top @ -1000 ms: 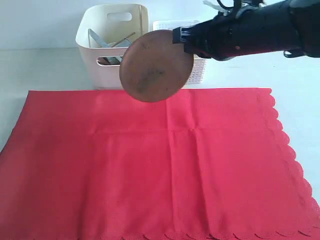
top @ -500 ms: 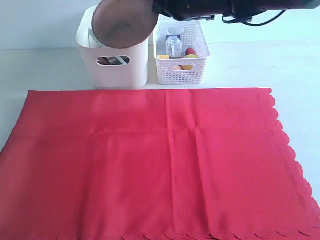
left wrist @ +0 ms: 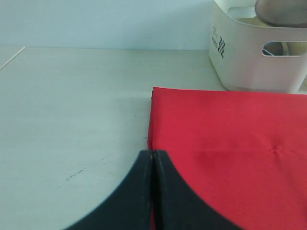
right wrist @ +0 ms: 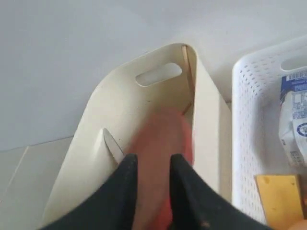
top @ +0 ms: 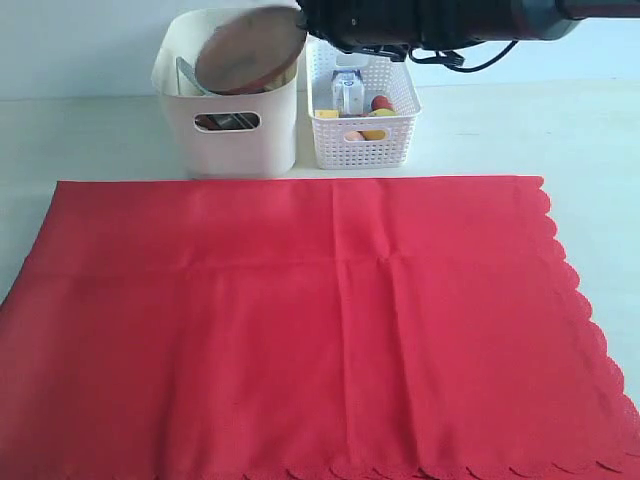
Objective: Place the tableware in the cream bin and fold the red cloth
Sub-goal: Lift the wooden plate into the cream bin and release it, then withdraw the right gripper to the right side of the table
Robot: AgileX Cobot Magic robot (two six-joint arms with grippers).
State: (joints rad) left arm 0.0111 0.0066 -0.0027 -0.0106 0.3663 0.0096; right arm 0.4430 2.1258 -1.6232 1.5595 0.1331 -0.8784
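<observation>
The round brown plate [top: 250, 50] lies tilted across the mouth of the cream bin [top: 230, 140], with its lower edge inside. My right gripper [top: 302, 22] hovers at the bin's right rim. In the right wrist view its jaws [right wrist: 152, 160] stand apart, and the plate [right wrist: 160, 134] shows as a blur between them, over the bin [right wrist: 96, 143]. A metal knife [right wrist: 112, 146] and a wooden chopstick [right wrist: 184, 62] lean inside the bin. The red cloth [top: 300, 320] lies spread flat. My left gripper [left wrist: 152, 154] is shut with nothing in it, at the left edge of the cloth [left wrist: 230, 134].
The white lattice basket [top: 365, 145] stands right beside the bin, holding the milk carton [top: 348, 92] and food pieces. In the right wrist view the carton [right wrist: 293, 129] and a yellow cheese piece [right wrist: 278, 196] lie close to the gripper. Bare pale table surrounds the cloth.
My right arm carried the plate from above the cloth back to the bin. The plate has tipped from near upright to lying across the bin's mouth.
</observation>
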